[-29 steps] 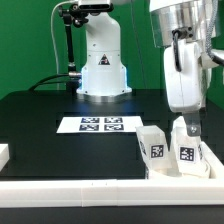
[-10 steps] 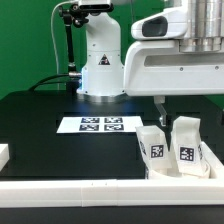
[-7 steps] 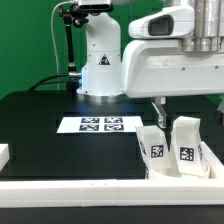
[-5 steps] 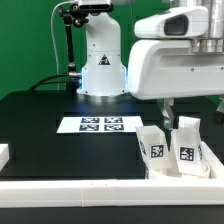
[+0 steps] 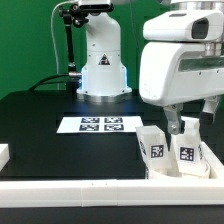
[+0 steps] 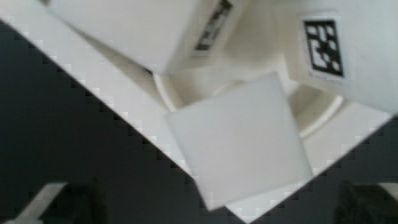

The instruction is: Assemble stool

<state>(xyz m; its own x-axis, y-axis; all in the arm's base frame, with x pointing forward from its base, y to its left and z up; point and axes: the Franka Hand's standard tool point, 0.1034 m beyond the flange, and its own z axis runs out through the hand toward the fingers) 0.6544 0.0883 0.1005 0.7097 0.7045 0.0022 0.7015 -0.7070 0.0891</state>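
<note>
Two white block legs point(image 5: 153, 148) point(image 5: 186, 146) with black-and-white tags stand side by side at the exterior view's right, by the front rail. My gripper point(image 5: 192, 118) hangs just above and behind them, open, its fingers spread and holding nothing. In the wrist view a leg's plain white face point(image 6: 240, 140) fills the middle, and another leg's tag point(image 6: 324, 45) shows beyond it. A curved white edge point(image 6: 324, 118) beside them looks like the round seat. My gripper point(image 6: 210, 203) shows only as two dark blurred fingers point(image 6: 45, 202) at the frame's corners, wide apart.
The marker board point(image 5: 100, 124) lies flat mid-table in front of the robot base point(image 5: 102, 60). A long white border rail point(image 5: 90, 190) runs along the front edge, and a short rail end point(image 5: 4, 153) sits at the exterior view's left. The tabletop is black.
The hand has turned almost in place over the two legs. The jaws stay wide open. The legs have not moved.
</note>
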